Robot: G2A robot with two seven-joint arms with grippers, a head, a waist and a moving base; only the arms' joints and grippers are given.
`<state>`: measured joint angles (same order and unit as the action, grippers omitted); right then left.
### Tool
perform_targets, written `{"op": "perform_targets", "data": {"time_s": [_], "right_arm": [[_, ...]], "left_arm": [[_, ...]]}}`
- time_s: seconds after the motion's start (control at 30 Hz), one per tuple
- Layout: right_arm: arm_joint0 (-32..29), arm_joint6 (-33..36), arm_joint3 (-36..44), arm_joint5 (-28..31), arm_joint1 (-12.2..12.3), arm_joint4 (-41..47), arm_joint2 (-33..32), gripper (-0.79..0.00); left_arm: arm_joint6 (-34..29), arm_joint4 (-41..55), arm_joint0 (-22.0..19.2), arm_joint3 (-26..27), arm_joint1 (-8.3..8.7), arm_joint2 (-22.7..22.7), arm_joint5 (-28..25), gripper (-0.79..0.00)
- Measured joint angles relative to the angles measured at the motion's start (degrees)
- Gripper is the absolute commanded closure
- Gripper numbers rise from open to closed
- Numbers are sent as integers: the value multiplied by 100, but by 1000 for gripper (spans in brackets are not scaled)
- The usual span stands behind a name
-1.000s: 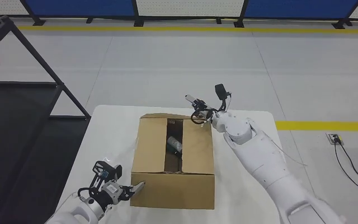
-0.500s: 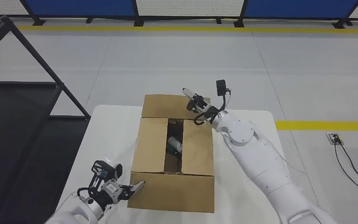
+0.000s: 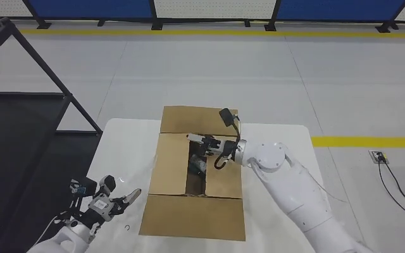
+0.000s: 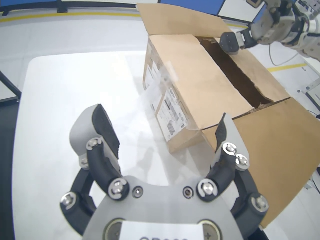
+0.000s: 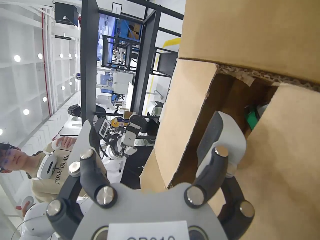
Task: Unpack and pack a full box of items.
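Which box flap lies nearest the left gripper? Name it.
The near end flap, folded out flat. The left gripper sits open right beside its corner. The rest are farther off.

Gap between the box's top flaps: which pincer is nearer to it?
Right. The right pincer is over the far end of the gap; the left pincer is over the table, beside the box.

A pale grey floor [image 3: 190, 69] runs to blue panels [image 3: 88, 7] at the far side — a yellow line [image 3: 190, 31] painted just before them. A black metal frame [image 3: 66, 96] stands beside the white tabletop [image 3: 123, 152], and round lights [image 5: 17, 58] dot a white ceiling [image 5: 30, 81].
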<state>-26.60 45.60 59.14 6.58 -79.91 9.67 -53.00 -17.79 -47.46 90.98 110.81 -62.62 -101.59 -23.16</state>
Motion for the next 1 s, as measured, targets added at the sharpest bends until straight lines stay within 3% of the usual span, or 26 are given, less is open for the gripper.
{"op": "perform_targets", "data": {"time_s": [0.4,0.67,1.0], "right_arm": [[402,212,-768,-33,-344,211,617,-785],[707,435,-1210,371,-604,779,769,-785],[965,65,-1263,708,-908,1385,822,-785]], "left_arm": [[95,48,118,-170,16,-331,183,-785],[185,102,194,-167,11,-348,202,-785],[213,161,182,-180,12,-325,169,-785]]}}
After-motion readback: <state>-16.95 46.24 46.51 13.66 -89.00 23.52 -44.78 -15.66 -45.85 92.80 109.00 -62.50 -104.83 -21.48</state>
